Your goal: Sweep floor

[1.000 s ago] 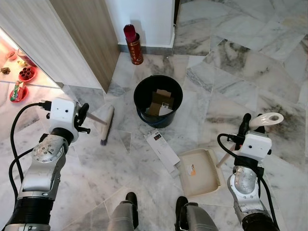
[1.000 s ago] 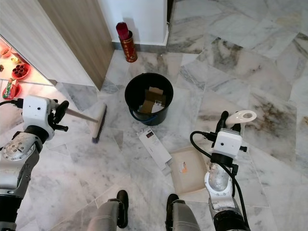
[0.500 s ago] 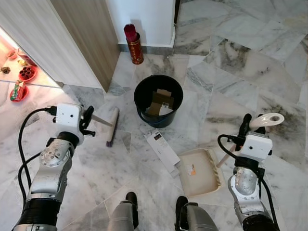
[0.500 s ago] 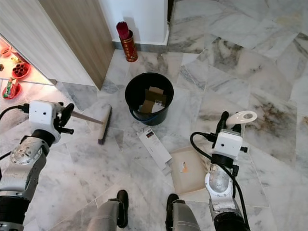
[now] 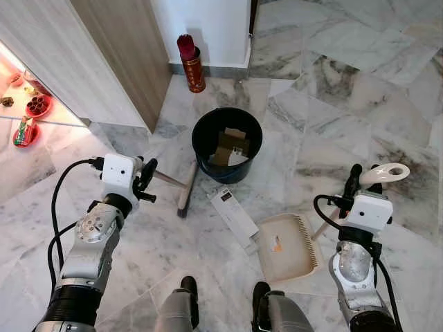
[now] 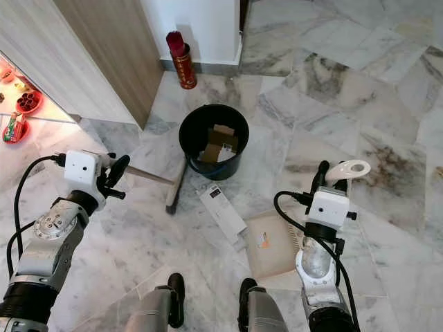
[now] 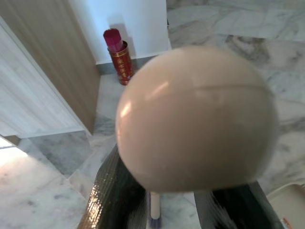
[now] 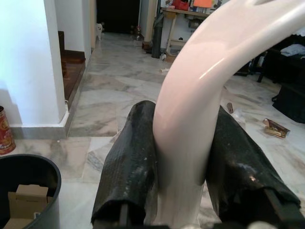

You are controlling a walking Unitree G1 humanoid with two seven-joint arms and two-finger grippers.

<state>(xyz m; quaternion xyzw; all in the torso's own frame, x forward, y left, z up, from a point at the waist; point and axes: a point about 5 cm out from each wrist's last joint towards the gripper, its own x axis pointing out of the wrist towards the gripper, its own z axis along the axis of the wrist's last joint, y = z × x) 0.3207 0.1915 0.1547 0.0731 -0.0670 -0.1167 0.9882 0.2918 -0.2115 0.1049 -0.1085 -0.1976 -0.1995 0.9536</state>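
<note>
Left eye view: the left gripper (image 5: 147, 181) has swung inward since a second ago, carrying the broom (image 5: 184, 196) across the marble floor (image 5: 360, 97). The brush head, which earlier lay well out to the left of the black bucket (image 5: 227, 144), now stands just beside the bucket's lower left wall. The jaws are clamped on the pale broom handle. The right gripper (image 5: 351, 185) stays closed on the upright cream handle of the dustpan (image 5: 289, 247), whose pan lies flat on the floor as before. The long white box (image 5: 233, 216) still lies between broom head and dustpan, near the bucket.

Right eye view: the same shift, the broom head (image 6: 176, 190) now close under the bucket (image 6: 213, 140), which holds cardboard scraps.

Left wrist view: the rounded cream end of the broom handle (image 7: 195, 119) looms blurred between the black fingers (image 7: 116, 195).

Right wrist view: the glossy pale dustpan handle (image 8: 200, 105) is gripped tight between both fingers (image 8: 128, 167).
</note>
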